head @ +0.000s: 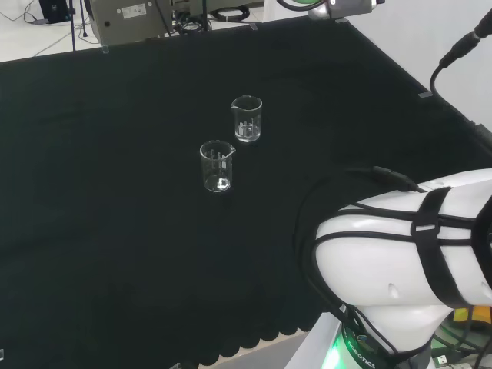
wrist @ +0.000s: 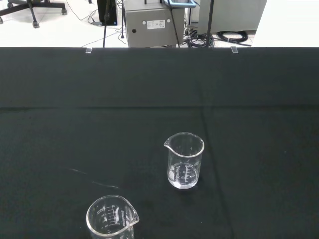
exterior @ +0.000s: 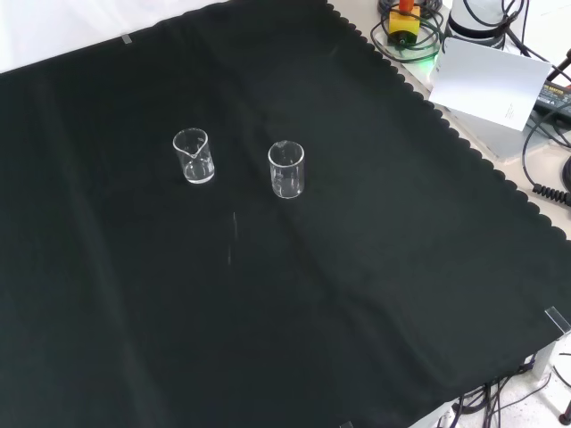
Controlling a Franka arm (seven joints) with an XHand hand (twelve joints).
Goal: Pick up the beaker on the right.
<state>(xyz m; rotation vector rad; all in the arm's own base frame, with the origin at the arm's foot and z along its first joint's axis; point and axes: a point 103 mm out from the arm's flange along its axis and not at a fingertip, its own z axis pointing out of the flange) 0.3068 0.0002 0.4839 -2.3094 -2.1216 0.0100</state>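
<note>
Two clear glass beakers are standing upright on the black cloth, well apart from the arm's white links that are filling the lower right of the head view. In that view, the right-hand beaker is sitting a little farther off and to the right of the other beaker, with a gap between them; both are looking empty. In the front view the same pair is standing side by side near the middle of the cloth, one with its spout turned toward the camera and one to its right; going by the quarter turn between the cameras, I am judging the left one there to be the head view's farther, right-hand beaker, though I am not certain. The wrist camera is looking across the cloth at one beaker standing clear in the middle and another one cut off at the frame's edge. I cannot tell whether the hand is open or closed. The task is seemingly at its very start: the approach is not yet under way, and nothing is touching either beaker. The next move is calling for carrying the hand over to the right-hand beaker, coming in from the side away from its neighbour so as not to knock it, and closing round the glass wall below the rim.
</note>
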